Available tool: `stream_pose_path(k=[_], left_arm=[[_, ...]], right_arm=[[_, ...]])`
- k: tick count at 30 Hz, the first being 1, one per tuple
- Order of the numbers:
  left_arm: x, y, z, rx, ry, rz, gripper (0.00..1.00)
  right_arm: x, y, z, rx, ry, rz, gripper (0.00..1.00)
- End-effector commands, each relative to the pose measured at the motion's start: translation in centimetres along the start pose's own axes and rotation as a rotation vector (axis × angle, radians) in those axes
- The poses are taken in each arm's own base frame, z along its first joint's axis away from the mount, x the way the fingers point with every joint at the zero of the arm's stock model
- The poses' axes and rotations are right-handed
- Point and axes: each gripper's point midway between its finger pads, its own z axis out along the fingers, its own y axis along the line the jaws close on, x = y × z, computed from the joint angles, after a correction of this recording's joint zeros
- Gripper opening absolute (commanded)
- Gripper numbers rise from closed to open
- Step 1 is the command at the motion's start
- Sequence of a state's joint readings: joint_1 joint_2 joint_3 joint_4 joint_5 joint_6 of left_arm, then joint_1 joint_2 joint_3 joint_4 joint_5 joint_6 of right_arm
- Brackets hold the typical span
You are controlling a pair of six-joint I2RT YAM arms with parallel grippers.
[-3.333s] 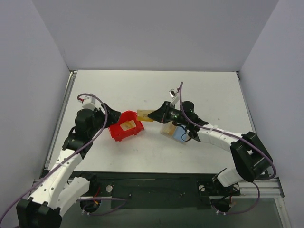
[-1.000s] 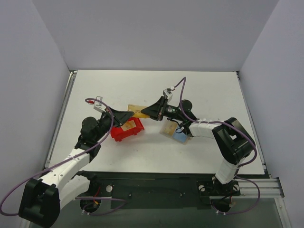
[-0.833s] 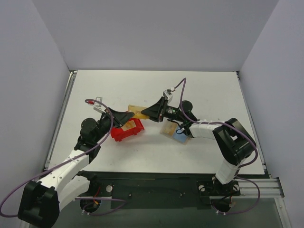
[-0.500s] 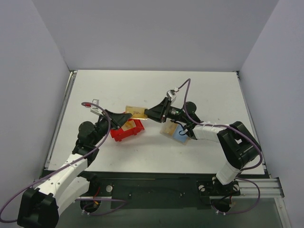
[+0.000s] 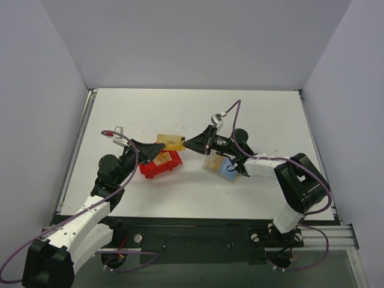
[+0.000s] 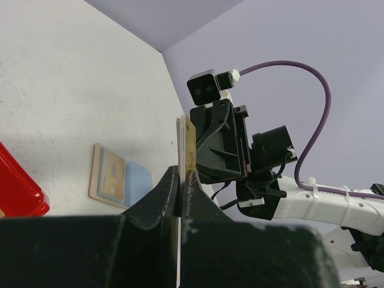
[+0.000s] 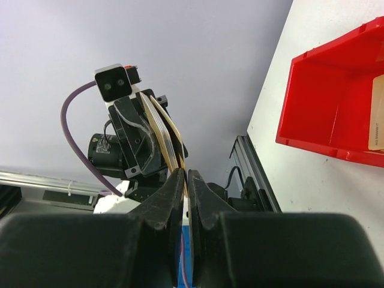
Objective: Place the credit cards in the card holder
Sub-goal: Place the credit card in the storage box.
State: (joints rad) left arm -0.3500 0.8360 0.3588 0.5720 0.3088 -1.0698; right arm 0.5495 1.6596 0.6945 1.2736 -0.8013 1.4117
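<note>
Fig.: mid-air handover. Vs. approx. 3 s ago, your left end effector [image 5: 161, 146] has moved right, over the red bin [image 5: 157, 167], & now clamps the credit cards [image 5: 170, 142]. The right end effector [image 5: 187, 144] pinches their other end. The card holder [image 5: 219, 166] lies open on the table [image 5: 264, 114], so insertion is pending.

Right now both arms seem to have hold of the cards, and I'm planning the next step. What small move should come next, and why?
Probably the left gripper should open and let go. Both it and the right gripper are shut on the same credit cards, held off the table, and the open card holder lies nearer the right arm.
</note>
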Motion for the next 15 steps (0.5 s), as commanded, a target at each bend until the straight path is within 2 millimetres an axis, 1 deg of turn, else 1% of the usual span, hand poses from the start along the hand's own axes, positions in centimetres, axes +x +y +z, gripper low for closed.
stream_pose_path(k=[1,4,5,6,7,10,13,15], left_arm=[[-0.7,0.3,0.1,-0.006,-0.036,0.003,0.0],[-0.7,1.1,0.1,-0.031,-0.035,-0.008,0.0],[-0.7,1.3,0.2,-0.036,-0.032,-0.011,0.0],[-0.7,1.5,0.2,-0.039,-0.035,-0.015,0.0],[-0.7,1.7,0.2,-0.044,-0.034,-0.014,0.0],[-1.0,2.1,0.2,-0.055,-0.042,-0.018,0.0],[-1.1,2.7,0.2,-0.074,-0.046,-0.025,0.0],[-1.2,3.6,0.2,-0.104,-0.053,-0.035,0.0]], right_arm=[[-0.6,8.0,-0.3,-0.309,-0.022,-0.273,0.0],[-0.6,7.6,0.4,-0.306,-0.008,-0.278,0.0],[-0.6,7.7,0.6,-0.31,0.0,-0.281,0.0],[-0.6,7.4,0.8,-0.304,0.004,-0.278,0.02],[-0.6,7.6,0.9,-0.311,0.009,-0.283,0.02],[-0.6,7.3,1.4,-0.305,0.02,-0.285,0.01],[-0.8,6.8,1.8,-0.287,0.022,-0.29,0.0],[-1.1,6.1,2.2,-0.259,0.024,-0.289,0.0]])
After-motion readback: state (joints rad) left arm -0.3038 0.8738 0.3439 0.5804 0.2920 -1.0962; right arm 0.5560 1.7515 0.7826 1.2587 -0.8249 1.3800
